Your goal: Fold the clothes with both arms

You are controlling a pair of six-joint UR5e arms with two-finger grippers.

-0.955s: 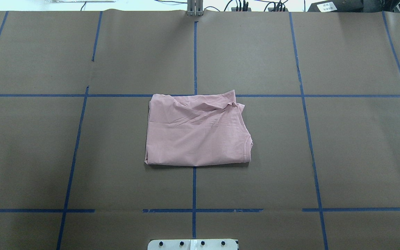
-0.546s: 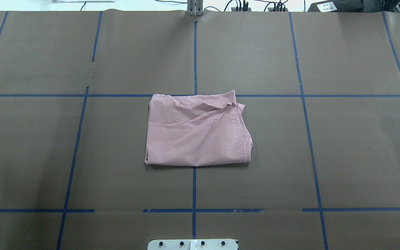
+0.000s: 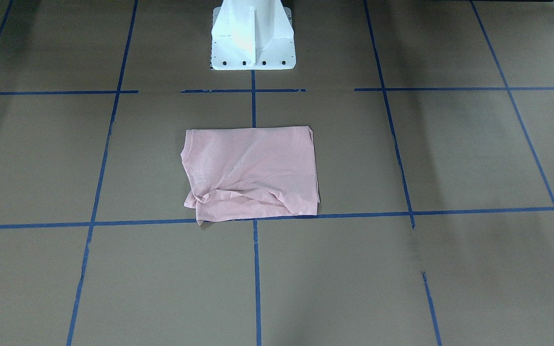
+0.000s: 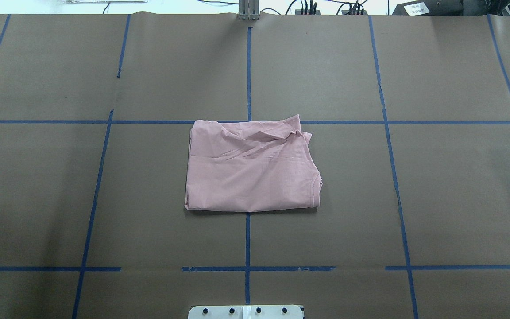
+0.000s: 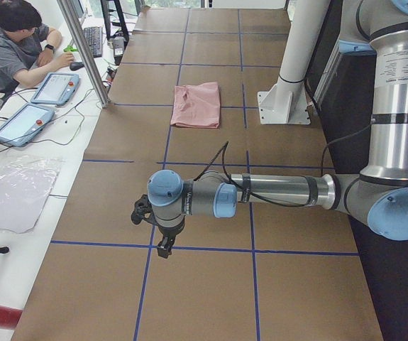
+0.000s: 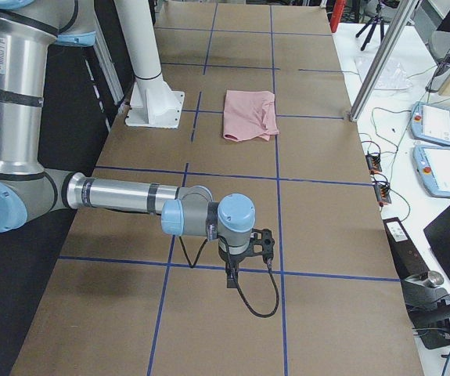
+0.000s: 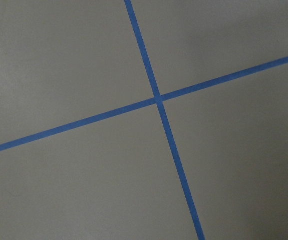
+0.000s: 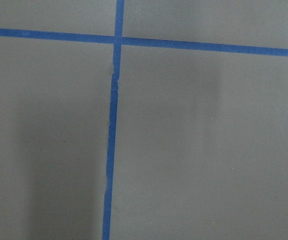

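The pale pink T-shirt [image 4: 250, 166] lies folded into a rough rectangle at the middle of the brown table, plain side up, with wrinkles along its far edge. It also shows in the front view [image 3: 253, 173] and both side views [image 5: 196, 105] [image 6: 250, 115]. Both arms are far from it, low over the table ends. The left gripper [image 5: 162, 245] points down over a blue tape cross; the right gripper [image 6: 232, 278] does the same at the other end. I cannot tell whether either is open or shut. Both wrist views show only paper and tape.
The white pedestal [image 3: 252, 33] stands on the near side of the shirt, and its base plate [image 4: 246, 312] shows at the near edge. Blue tape lines [image 4: 248, 66] grid the table. A person [image 5: 12, 50] sits at a side desk with tablets [image 5: 20, 122].
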